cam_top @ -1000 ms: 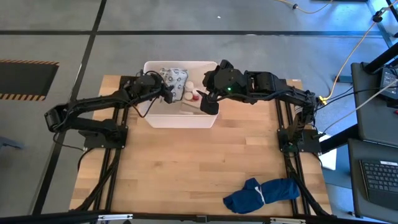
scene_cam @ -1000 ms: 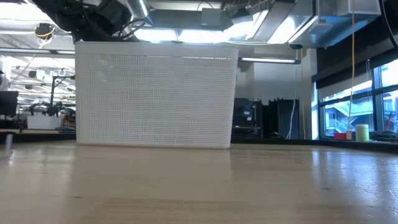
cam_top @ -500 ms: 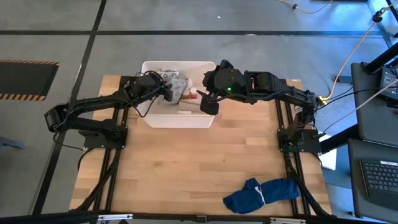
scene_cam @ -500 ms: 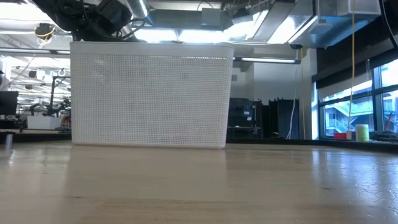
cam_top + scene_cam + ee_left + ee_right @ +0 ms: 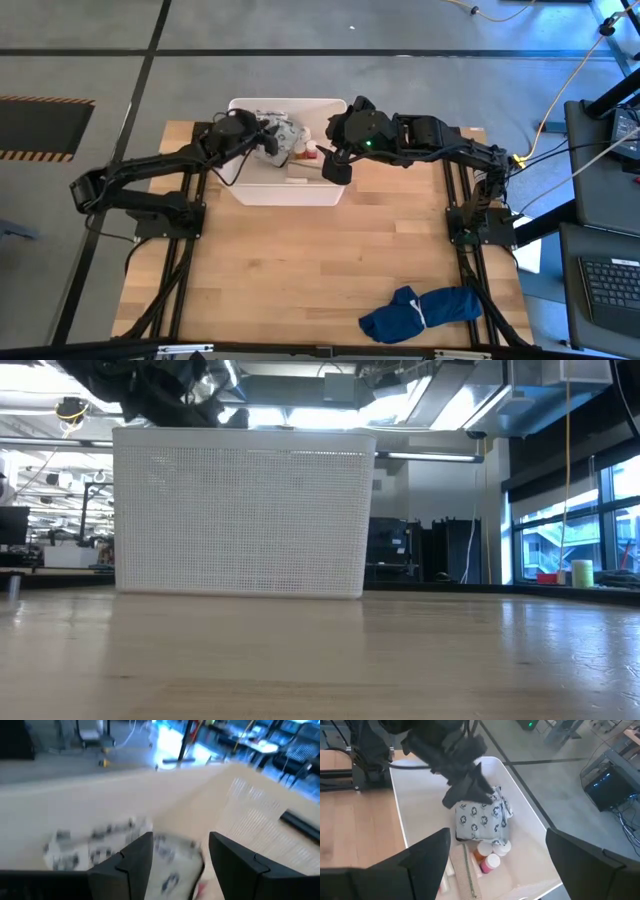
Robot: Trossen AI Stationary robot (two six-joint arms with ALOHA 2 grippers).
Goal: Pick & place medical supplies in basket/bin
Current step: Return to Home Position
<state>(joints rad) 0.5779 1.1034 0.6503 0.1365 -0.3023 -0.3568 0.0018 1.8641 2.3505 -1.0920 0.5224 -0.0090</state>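
Note:
The white bin [image 5: 285, 198] stands at the table's far side; the low view shows its mesh front wall [image 5: 240, 510]. Inside it lie a white printed packet [image 5: 482, 817], orange and red bottles [image 5: 485, 857], a white-capped vial [image 5: 501, 847] and a tan bandage strip [image 5: 467, 872]. My left gripper [image 5: 470, 795] reaches in over the bin's left rim, open, just above the packet [image 5: 170, 852], which shows between and beyond its fingers. My right gripper [image 5: 337, 165] hangs open over the bin's right part, nothing between its fingers [image 5: 497, 835].
A dark blue cloth bundle [image 5: 420, 312] lies near the table's front right. The bare wooden tabletop [image 5: 300, 270] stretches between the bin and the near edge. Both arms meet over the bin, close to each other.
The bin has slid a little toward the table's left edge. My left gripper has tipped its fingers upward over the packet, which now lies in the bin beside the other supplies. My right arm has kept still.

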